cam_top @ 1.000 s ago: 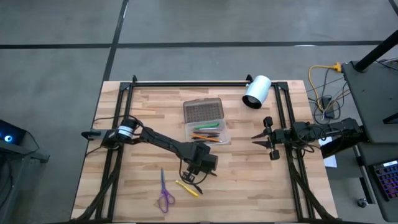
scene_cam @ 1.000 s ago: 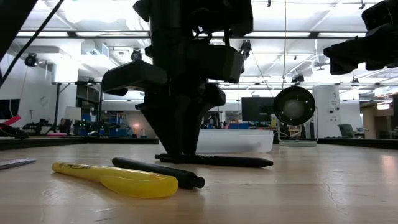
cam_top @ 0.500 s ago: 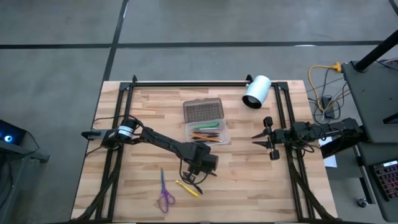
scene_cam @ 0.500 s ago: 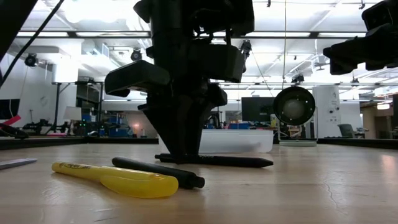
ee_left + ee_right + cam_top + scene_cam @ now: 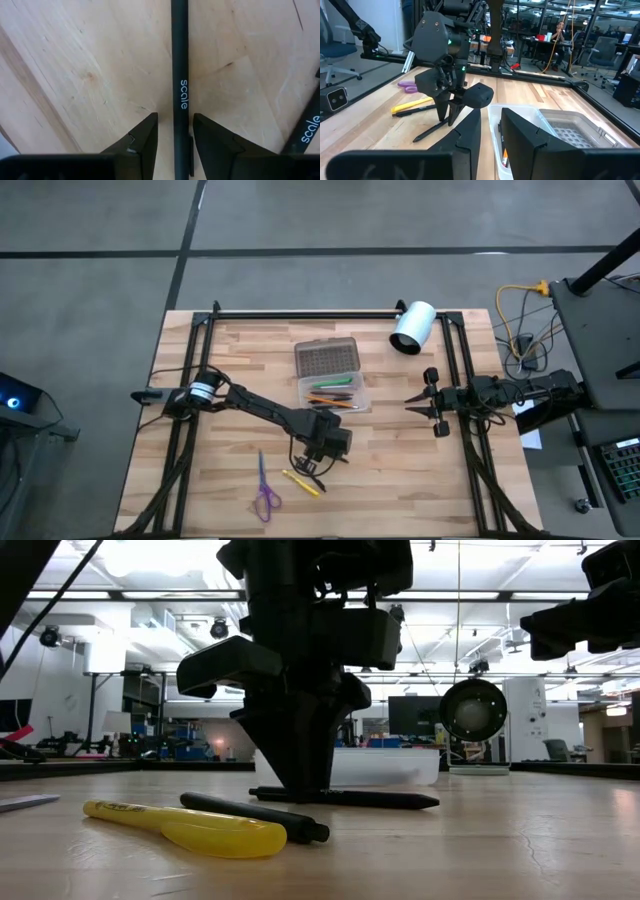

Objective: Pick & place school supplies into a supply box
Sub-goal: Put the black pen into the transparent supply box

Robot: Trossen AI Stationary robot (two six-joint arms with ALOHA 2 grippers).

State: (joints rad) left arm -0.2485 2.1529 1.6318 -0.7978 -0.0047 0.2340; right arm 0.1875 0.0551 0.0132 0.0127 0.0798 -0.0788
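The left gripper (image 5: pixel 174 145) stands tip-down on the surface (image 5: pixel 400 480), jaws open astride a black pen (image 5: pixel 179 75), apparently to pinch it for the supply box (image 5: pixel 330 378) nearby; the right gripper (image 5: pixel 412 406) waits, jaws parted.

Supply box (image 5: pixel 331 375) at table (image 5: pixel 400 470) centre; pens (image 5: pixel 303 480), scissors (image 5: pixel 264 492) at 7 o'clock; cylinder (image 5: pixel 412 327) at 2.
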